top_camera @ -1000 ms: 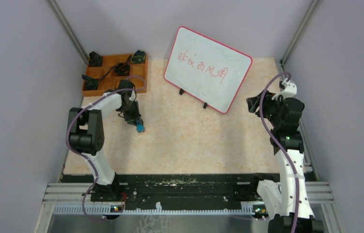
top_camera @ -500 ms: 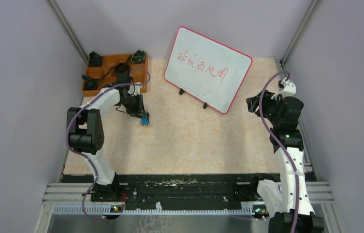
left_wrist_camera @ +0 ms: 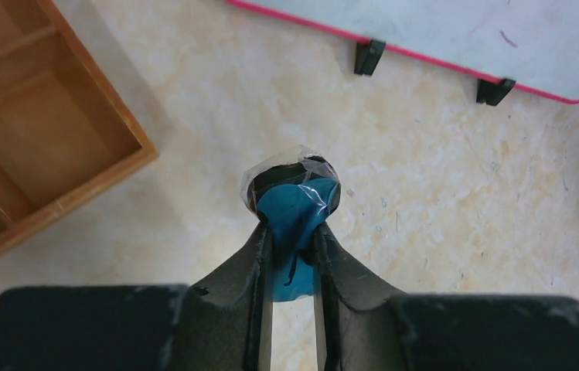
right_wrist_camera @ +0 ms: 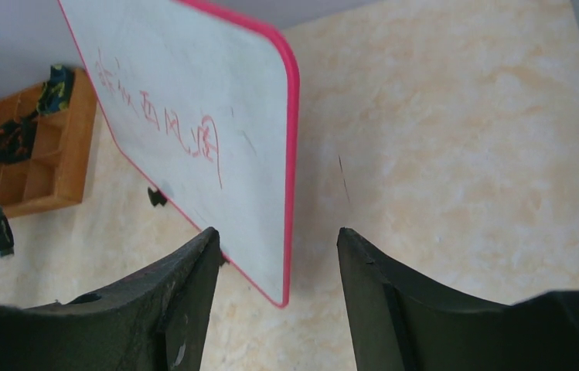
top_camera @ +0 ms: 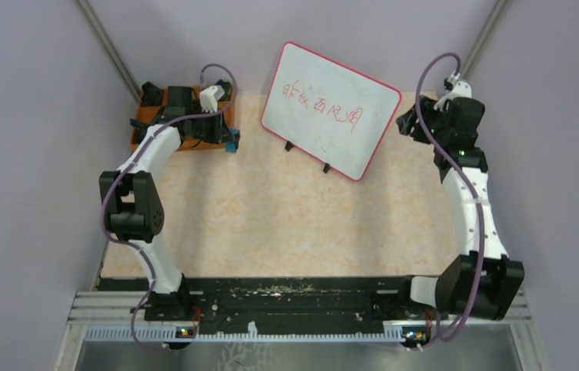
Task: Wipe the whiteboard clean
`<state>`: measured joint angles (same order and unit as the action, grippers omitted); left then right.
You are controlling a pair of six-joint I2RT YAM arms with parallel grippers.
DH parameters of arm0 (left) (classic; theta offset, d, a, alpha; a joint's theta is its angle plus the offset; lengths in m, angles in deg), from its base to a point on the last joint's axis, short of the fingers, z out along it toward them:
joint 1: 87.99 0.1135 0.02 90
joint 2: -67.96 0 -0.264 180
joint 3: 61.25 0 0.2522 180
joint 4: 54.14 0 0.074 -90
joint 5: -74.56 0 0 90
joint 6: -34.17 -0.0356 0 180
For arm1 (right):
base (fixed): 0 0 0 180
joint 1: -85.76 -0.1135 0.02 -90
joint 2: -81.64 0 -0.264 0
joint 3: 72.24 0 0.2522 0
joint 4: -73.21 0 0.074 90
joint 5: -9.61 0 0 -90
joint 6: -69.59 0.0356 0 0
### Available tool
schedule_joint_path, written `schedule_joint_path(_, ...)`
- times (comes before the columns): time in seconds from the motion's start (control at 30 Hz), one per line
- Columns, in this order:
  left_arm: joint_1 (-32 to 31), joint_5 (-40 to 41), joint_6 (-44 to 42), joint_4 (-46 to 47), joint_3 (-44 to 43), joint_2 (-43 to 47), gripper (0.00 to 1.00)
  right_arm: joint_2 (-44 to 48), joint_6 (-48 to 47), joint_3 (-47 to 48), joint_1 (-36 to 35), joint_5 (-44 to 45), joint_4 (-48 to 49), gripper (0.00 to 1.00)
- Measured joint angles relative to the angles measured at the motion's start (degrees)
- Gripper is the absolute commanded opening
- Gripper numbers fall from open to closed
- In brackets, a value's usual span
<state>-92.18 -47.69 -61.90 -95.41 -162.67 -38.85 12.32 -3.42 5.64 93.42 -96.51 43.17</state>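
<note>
The whiteboard (top_camera: 331, 108) stands tilted at the back centre on small black feet, with a red-pink frame and red handwritten characters. It also shows in the left wrist view (left_wrist_camera: 456, 35) and in the right wrist view (right_wrist_camera: 193, 131). My left gripper (top_camera: 229, 144) is shut on a blue eraser (left_wrist_camera: 292, 212) with a black, plastic-wrapped tip, held above the table left of the board, next to the tray's corner. My right gripper (top_camera: 410, 124) is open and empty just right of the board's right edge; the board's lower corner lies between its fingers in the right wrist view (right_wrist_camera: 274, 255).
An orange compartment tray (top_camera: 147, 127) with several black items sits at the back left, partly under my left arm; its corner shows in the left wrist view (left_wrist_camera: 54, 147). Grey walls close in the table on three sides. A black rail runs along the near edge (top_camera: 294, 297).
My left gripper has carried the blue eraser up off the table and back towards the tray's right corner. My right arm has stretched forward to the board's right edge.
</note>
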Motion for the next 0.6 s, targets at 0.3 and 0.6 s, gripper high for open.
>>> schedule_joint_path(0.3, -0.70, -1.31, -0.11, 8.94, -5.57, -1.99, 0.00, -20.52, 0.57, 23.39, 6.45, -11.34, 0.66, 0.53)
schedule_joint_path(0.6, -4.20, -1.49, 2.80, 14.19, -18.47, -8.00, 0.00, -37.27, 1.25, 35.52, 8.17, -27.06, 0.09, 0.51)
